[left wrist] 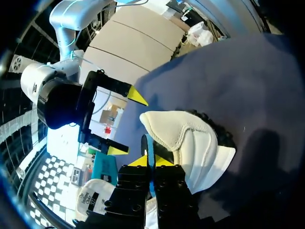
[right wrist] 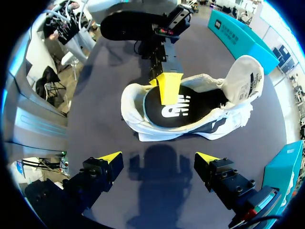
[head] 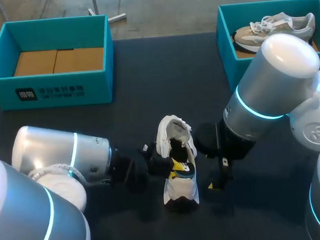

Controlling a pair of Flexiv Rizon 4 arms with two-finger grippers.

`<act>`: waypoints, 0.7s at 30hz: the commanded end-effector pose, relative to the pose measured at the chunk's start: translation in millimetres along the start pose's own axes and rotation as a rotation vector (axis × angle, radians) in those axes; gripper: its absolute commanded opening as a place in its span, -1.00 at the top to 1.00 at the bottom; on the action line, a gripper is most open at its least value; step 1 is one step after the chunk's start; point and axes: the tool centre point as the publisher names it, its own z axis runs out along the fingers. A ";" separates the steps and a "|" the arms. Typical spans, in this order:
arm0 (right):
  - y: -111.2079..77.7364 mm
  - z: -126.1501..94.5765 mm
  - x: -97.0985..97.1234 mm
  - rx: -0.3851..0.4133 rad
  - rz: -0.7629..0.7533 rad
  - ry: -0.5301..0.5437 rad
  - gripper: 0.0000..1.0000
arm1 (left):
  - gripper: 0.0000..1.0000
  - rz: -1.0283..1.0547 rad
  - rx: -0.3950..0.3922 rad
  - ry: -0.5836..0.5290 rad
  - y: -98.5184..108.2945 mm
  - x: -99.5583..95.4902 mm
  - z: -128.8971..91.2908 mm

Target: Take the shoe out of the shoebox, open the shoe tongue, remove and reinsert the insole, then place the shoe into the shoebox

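Far left: left shoebox (head: 49, 91), teal card, rectangular, open-topped; we see brown cardboard floor (head: 58, 61) inside. Our left gripper (left wrist: 151, 161): yellow tips pinched on insole, one finger over it, one under. Shoe has white knit upper, padded heel, smooth black insole with white logo; rests on dark table (head: 147, 88) between our grippers, outside both boxes. Our right gripper (right wrist: 159, 157): fingers spread wide, holding nothing, just beside shoe. Far right: right shoebox (head: 224, 40), teal, holds second shoe (head: 276, 28), beige-grey, white laces.
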 end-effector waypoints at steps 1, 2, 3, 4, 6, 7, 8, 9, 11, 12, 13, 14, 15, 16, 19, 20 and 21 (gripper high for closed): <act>0.4 1.4 1.0 0.002 0.001 -0.003 -1.00 | 1.00 0.001 -0.023 -0.001 1.9 2.3 6.5; 0.4 1.4 1.0 0.002 0.001 -0.003 -1.00 | 1.00 -0.005 -0.023 -0.004 2.3 2.2 6.4; 0.4 1.4 1.0 0.002 0.001 -0.003 -1.00 | 1.00 -0.019 -0.017 -0.005 2.6 2.1 6.1; 0.4 1.4 1.0 0.002 0.001 -0.003 -1.00 | 1.00 -0.031 -0.012 -0.006 2.6 1.6 5.4; 0.4 1.4 1.0 0.002 0.001 -0.003 -1.00 | 1.00 -0.056 0.003 -0.012 2.1 0.4 2.9; 0.4 1.4 1.0 0.002 0.001 -0.003 -1.00 | 0.98 -0.070 0.011 -0.014 1.3 -0.2 1.2; 0.4 1.4 1.0 0.002 0.001 -0.003 -1.00 | 0.72 -0.081 0.020 -0.015 0.1 -0.6 -0.4; 0.4 1.4 1.0 0.002 0.001 -0.003 -1.00 | 0.55 -0.098 0.033 -0.017 -2.1 -0.9 -2.3; 0.4 1.4 1.0 0.002 0.001 -0.003 -1.00 | 0.51 -0.113 0.042 -0.020 -4.0 -1.7 -4.8; 0.4 1.4 1.0 0.002 0.001 -0.003 -1.00 | 0.48 -0.131 0.055 -0.024 -5.4 -2.8 -6.6; 0.4 1.4 1.0 0.002 0.001 -0.003 -1.00 | 0.47 -0.144 0.061 -0.027 -7.5 -4.3 -8.9; 0.4 1.4 1.0 0.002 0.001 -0.003 -1.00 | 0.47 -0.148 0.067 -0.029 -9.1 -5.4 -10.4; 0.4 1.4 1.0 0.002 0.001 -0.003 -1.00 | 0.46 -0.156 0.073 -0.030 -9.8 -6.2 -11.1; 0.4 1.4 1.0 0.002 0.001 -0.003 -1.00 | 0.47 -0.163 0.077 -0.030 -11.1 -7.5 -12.3; 0.4 1.4 1.0 0.002 0.001 -0.003 -1.00 | 0.48 -0.197 0.097 -0.034 -15.7 -11.9 -15.2; 0.4 1.4 1.0 0.002 0.001 -0.003 -1.00 | 0.47 -0.206 0.106 -0.033 -17.2 -13.4 -16.0; 0.4 1.4 1.0 0.002 0.001 -0.003 -1.00 | 0.47 -0.208 0.111 -0.031 -18.1 -14.1 -16.2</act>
